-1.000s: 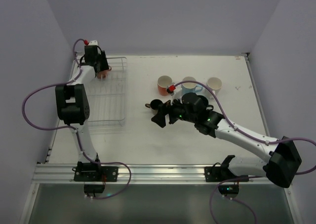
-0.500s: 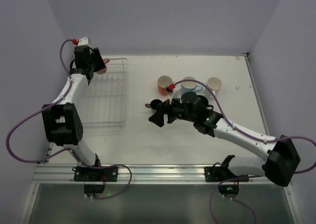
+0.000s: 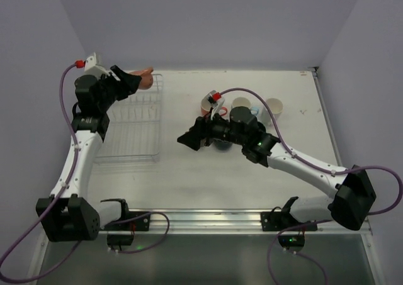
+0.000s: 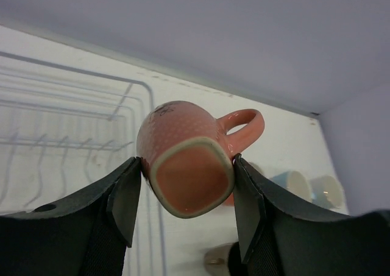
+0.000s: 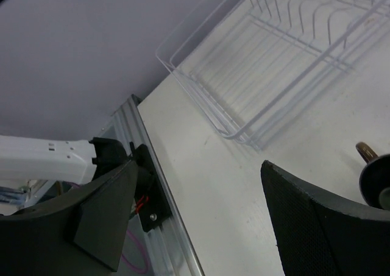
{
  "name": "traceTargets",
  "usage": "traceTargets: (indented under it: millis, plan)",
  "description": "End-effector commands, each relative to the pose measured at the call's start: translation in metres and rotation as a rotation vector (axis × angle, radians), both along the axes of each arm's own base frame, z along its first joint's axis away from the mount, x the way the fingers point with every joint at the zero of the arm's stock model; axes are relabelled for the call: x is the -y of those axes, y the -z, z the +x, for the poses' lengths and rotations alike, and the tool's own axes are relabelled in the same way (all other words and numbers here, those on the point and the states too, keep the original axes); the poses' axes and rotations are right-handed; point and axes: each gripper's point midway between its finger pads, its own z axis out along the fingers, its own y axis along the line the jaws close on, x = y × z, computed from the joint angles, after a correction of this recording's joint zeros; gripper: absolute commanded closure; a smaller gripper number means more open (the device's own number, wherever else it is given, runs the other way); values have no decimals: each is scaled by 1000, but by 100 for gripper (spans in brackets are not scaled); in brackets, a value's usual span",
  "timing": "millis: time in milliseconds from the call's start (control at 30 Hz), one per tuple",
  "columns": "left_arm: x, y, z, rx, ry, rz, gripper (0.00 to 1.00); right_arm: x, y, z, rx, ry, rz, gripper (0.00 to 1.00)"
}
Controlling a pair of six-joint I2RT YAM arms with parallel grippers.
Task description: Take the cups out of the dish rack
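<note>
My left gripper (image 3: 130, 82) is shut on a salmon pink mug (image 3: 146, 75) and holds it in the air over the back edge of the white wire dish rack (image 3: 133, 126). In the left wrist view the mug (image 4: 186, 157) lies on its side between my fingers, its handle pointing right, with the rack (image 4: 55, 114) below. I see no cup in the rack. My right gripper (image 3: 189, 139) is open and empty above the table, right of the rack (image 5: 286, 50). A dark mug (image 5: 376, 180) stands just right of it.
Orange (image 3: 206, 102), light blue (image 3: 242, 104) and white (image 3: 274, 107) cups stand in a row at the back of the table, partly behind my right arm. The metal rail (image 3: 201, 219) with the arm bases runs along the near edge. Walls close in left and right.
My left arm has lifted the salmon mug from the rack's back corner and tilted it up and right. My right gripper has drawn up and left, away from the dark mug.
</note>
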Motion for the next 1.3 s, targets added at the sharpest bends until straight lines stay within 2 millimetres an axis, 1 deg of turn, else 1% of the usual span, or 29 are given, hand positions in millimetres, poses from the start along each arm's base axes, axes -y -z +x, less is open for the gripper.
traceTargets:
  millis: [0, 33, 67, 100, 133, 167, 200, 233, 267, 300, 333, 400, 467, 500, 567, 633, 733, 867, 1000, 1200, 1267]
  plan:
    - [52, -50, -49, 162, 243, -197, 100, -12, -68, 5, 163, -43, 166, 16]
    - [58, -54, -59, 159, 265, -265, 100, -13, -73, 6, 181, -45, 173, 16]
    - [65, -61, -71, 185, 312, -294, 100, -12, -79, 7, 205, -63, 181, 16]
    - [70, -62, -85, 192, 335, -320, 100, -13, -88, 10, 228, -71, 199, 16]
    - [74, -65, -94, 187, 349, -368, 100, -13, -93, 11, 239, -77, 211, 16]
    - [79, -75, -109, 215, 374, -383, 100, -11, -97, 14, 250, -84, 223, 17]
    - [81, -71, -116, 205, 384, -404, 100, -10, -101, 17, 259, -84, 235, 17]
    - [84, -74, -123, 204, 395, -438, 100, -8, -102, 20, 261, -81, 236, 17]
    - [86, -81, -136, 228, 417, -448, 100, -9, -106, 20, 267, -87, 241, 17]
    - [90, -79, -143, 212, 432, -479, 100, -9, -106, 19, 268, -103, 242, 17]
    - [96, -81, -151, 213, 460, -491, 100, -9, -106, 20, 270, -104, 243, 17]
    - [99, -85, -167, 232, 489, -506, 100, -9, -110, 20, 276, -103, 248, 17]
    - [102, -87, -177, 224, 514, -533, 100, -9, -112, 20, 276, -109, 252, 16]
    - [103, -87, -185, 234, 521, -539, 99, -10, -117, 19, 284, -118, 260, 16]
    - [105, -84, -193, 226, 533, -558, 99, -13, -122, 10, 287, -172, 276, 16]
    - [106, -80, -200, 221, 542, -570, 99, -15, -131, 3, 298, -214, 296, 16]
    - [107, -78, -205, 217, 547, -577, 99, -18, -133, -2, 290, -257, 315, 17]
    - [108, -80, -208, 218, 556, -581, 99, -21, -134, -7, 284, -292, 328, 20]
    - [111, -79, -210, 213, 574, -589, 98, -27, -133, -6, 269, -319, 342, 24]
    - [119, -67, -211, 182, 616, -618, 96, -34, -142, -14, 238, -402, 408, 31]
    - [123, -64, -212, 176, 631, -624, 96, -37, -141, -12, 226, -405, 414, 35]
